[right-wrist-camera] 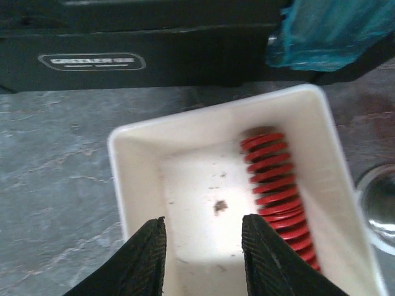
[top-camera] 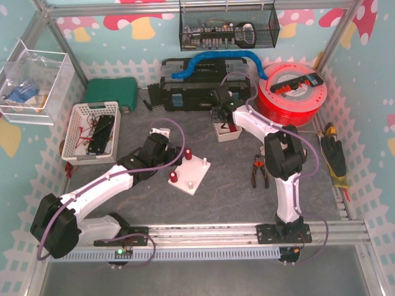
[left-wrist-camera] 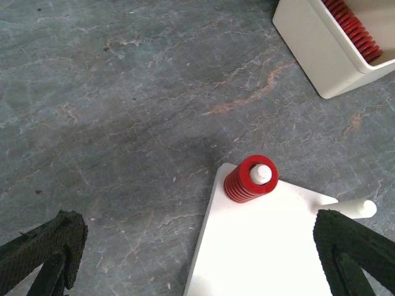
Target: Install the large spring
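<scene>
The large red spring (right-wrist-camera: 278,185) lies along the right side of a small white bin (right-wrist-camera: 133,179), which also shows in the top view (top-camera: 217,137). My right gripper (right-wrist-camera: 203,253) is open and empty just above the bin, with the spring to the right of its right finger (right-wrist-camera: 271,259). The white baseplate (top-camera: 199,173) holds two short red springs on pegs (top-camera: 187,154) (top-camera: 174,177). My left gripper (left-wrist-camera: 197,259) is open and empty, high above the plate's back left edge, near one seated short spring (left-wrist-camera: 250,179) and a bare peg (left-wrist-camera: 355,208).
Pliers (top-camera: 258,171) lie right of the plate. A red filament spool (top-camera: 290,89) and a black toolbox (top-camera: 191,86) stand behind the bin. A white basket (top-camera: 77,132) and a green case (top-camera: 111,92) are at the left. Fence walls surround the table.
</scene>
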Motion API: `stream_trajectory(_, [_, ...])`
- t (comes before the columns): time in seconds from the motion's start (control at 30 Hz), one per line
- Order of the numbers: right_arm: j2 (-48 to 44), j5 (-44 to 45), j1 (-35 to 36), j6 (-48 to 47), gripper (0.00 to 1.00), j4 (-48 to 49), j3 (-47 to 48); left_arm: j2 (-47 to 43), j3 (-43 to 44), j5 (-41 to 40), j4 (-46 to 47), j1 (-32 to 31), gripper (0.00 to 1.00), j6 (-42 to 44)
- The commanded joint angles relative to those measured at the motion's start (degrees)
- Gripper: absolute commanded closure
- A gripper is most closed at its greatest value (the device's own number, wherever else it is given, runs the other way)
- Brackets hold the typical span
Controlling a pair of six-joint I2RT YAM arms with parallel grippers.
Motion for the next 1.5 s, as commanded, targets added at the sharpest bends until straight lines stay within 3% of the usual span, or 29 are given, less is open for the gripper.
stream_trajectory(0.0, [1.7,7.5,-0.4,-2.6,0.63,-3.6,0.3,-0.4,0.2,-1.2,1.0,-0.3,0.01,0.8])
stream_trajectory(0.7, [10.6,3.9,-2.7,0.3,0.56,-8.0,0.9,1.8,1.9,-1.8,1.8,-0.2,0.01,1.4])
stream_trajectory(1.03, [9.3,-5.8,-3.3,-4.5,0.62,-4.9,6.1,2.2,1.9,-2.0,2.5,-0.2,0.01,1.1])
stream_trajectory(1.23, [7.0,-0.9,-3.4,-6.3,0.61,-6.0,10.5,3.1,2.0,-1.5,3.4,-0.1,0.01,0.4])
stream_trajectory(1.47, [11.1,5.2,-3.8,-4.2,0.55,-12.9,14.8,4.1,2.8,-1.1,3.7,-0.1,0.01,0.2])
